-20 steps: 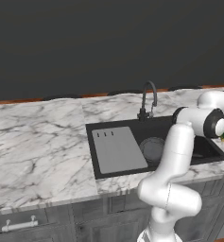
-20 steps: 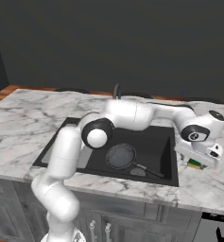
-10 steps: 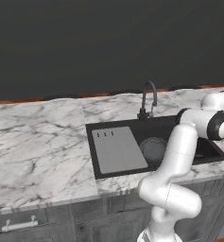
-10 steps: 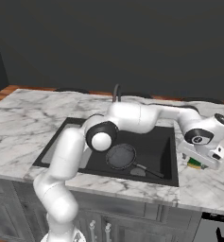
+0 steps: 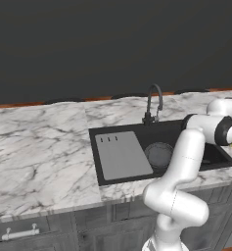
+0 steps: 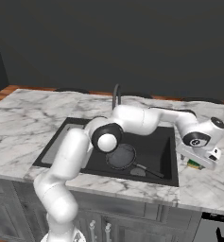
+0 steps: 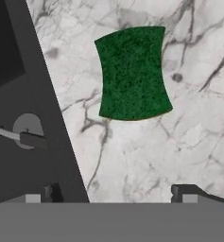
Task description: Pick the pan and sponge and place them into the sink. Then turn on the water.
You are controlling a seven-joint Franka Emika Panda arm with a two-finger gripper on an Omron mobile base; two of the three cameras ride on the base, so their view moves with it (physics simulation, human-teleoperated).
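One item down: pan (image 6: 121, 156) in sink (image 6: 166, 142); wide-open tool (image 7: 113, 191) hovers, apparently just short of sponge (image 7: 132, 72), descent next.

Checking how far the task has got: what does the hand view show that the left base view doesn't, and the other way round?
Hand view alone: the whole green sponge lying on the marble counter beside the sink, jaws open above it. Left base view alone: the tap, the grey drainboard and the pan bowl in the basin. Both: the black sink and the marble counter.
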